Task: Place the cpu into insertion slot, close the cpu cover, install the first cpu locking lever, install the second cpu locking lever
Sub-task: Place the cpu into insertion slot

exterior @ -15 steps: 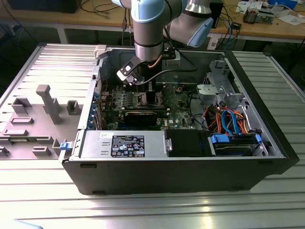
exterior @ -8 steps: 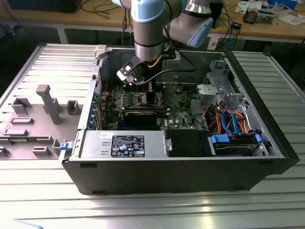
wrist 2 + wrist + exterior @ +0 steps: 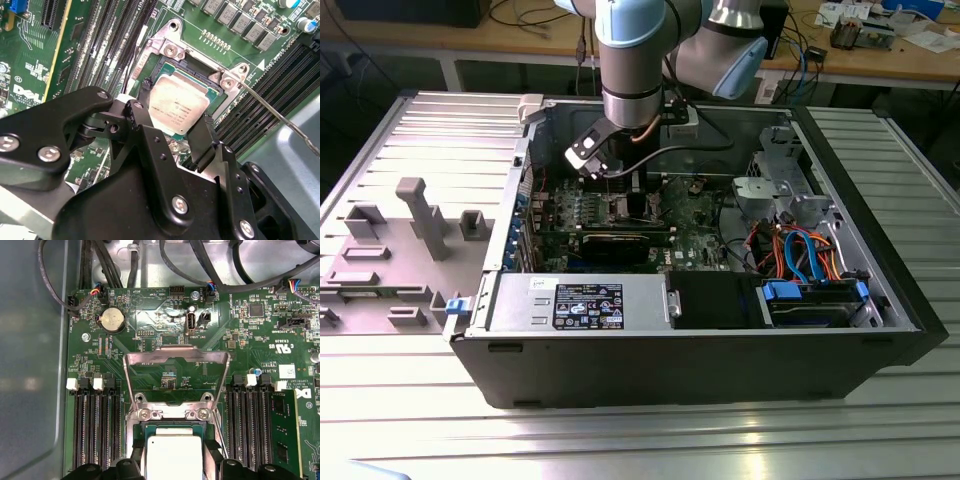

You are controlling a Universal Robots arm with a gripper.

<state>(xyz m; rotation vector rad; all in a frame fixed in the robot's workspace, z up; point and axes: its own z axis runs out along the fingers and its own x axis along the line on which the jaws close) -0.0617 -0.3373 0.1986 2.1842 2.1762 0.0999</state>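
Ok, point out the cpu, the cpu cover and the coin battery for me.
cpu (image 3: 177, 106): second wrist view, middle of its silvery top.
cpu cover (image 3: 175, 355): first wrist view, crossbar of the open frame, opposite its hinge.
coin battery (image 3: 112, 319): first wrist view, centre of its round face.

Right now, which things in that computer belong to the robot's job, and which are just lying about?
Job: hand gripping the cpu; insertion slot beneath; cpu cover, swung open; locking lever, sticking out.
Lying about: coin battery; memory slots; orange and blue cables; grey blocks outside the case.
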